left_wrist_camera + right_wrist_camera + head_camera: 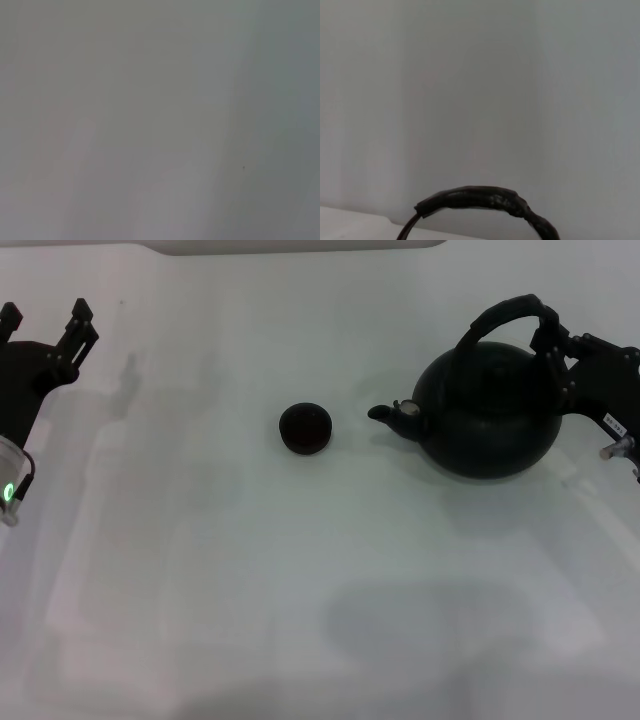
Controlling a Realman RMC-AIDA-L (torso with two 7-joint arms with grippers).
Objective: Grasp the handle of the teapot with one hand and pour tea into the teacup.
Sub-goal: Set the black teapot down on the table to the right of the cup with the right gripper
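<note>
Matt black teapot [488,415], faintly glossy wrapped handle [505,316], matt black teacup [305,427], smooth white table [250,580].

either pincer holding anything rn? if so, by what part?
Right pincer is at the right end of the teapot handle, but whether it has closed on it cannot be told. Left pincer is open and empty, far left of the teacup.
</note>
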